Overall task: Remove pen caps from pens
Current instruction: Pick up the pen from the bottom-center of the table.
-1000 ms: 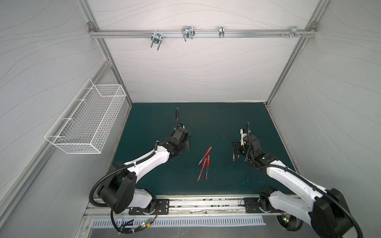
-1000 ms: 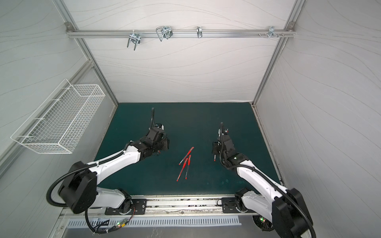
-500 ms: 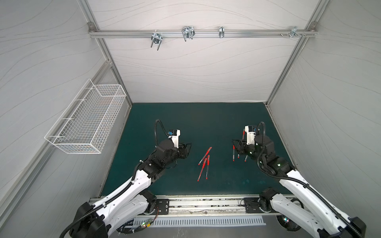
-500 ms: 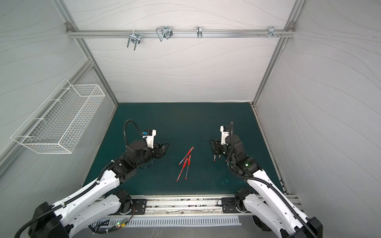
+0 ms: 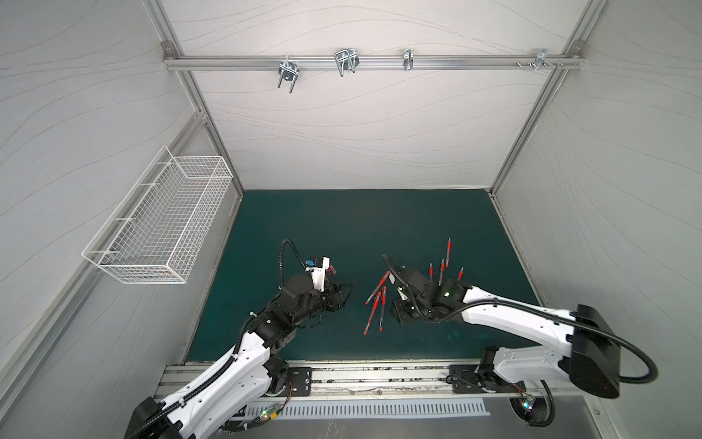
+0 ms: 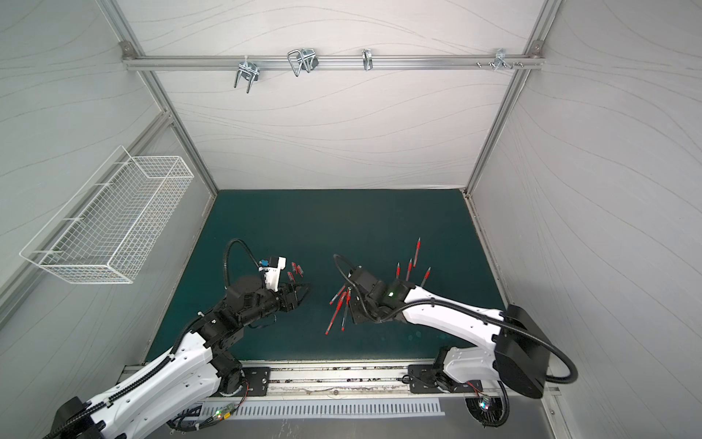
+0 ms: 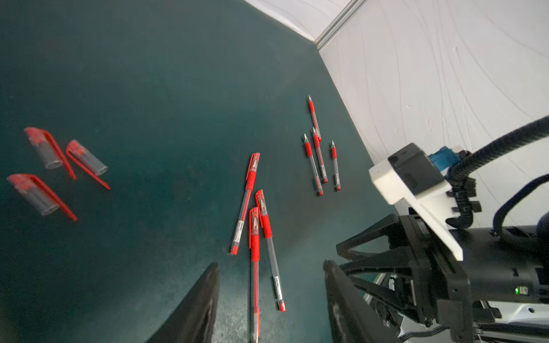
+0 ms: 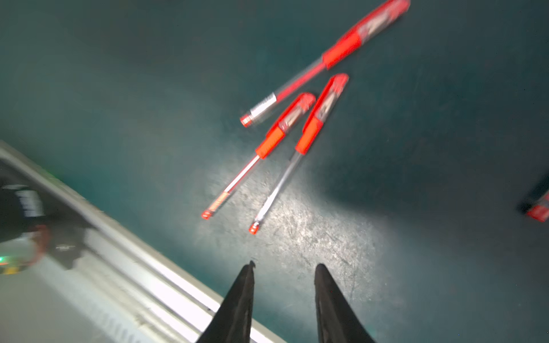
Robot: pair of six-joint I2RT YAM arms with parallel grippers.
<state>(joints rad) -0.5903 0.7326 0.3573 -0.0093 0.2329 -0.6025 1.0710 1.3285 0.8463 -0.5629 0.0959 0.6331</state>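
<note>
1. Left gripper (image 7: 270,264): we can see both black fingers spread with a clear gap and nothing between them, so it's released and empty. It hangs just left of the middle bunch of pens.
2. Right gripper (image 8: 285,264): same deal, fingers parted and nothing pinched. That wrist view is a bit blurry, though. It sits just right of the same bunch and isn't touching any of it.
3. Between the two grippers lie three capped pens (image 7: 254,246), flat and fanned out with their cap ends pointing far. They have slim clear-grey barrels, a red grip section, a red end plug and a small white label.
4. Further right and farther back are four uncapped pens (image 5: 448,252). They lie roughly parallel with their pointed grey tips aimed far. Three sit close together and one lies a little beyond them.
5. On the left, just past the left gripper, we count three loose caps (image 7: 86,160). Each is a short clear tube with a red closed end and a long red clip. They're huddled together, well apart from the pens.
6. Everything lies on the dark green mat (image 5: 342,228).
</note>
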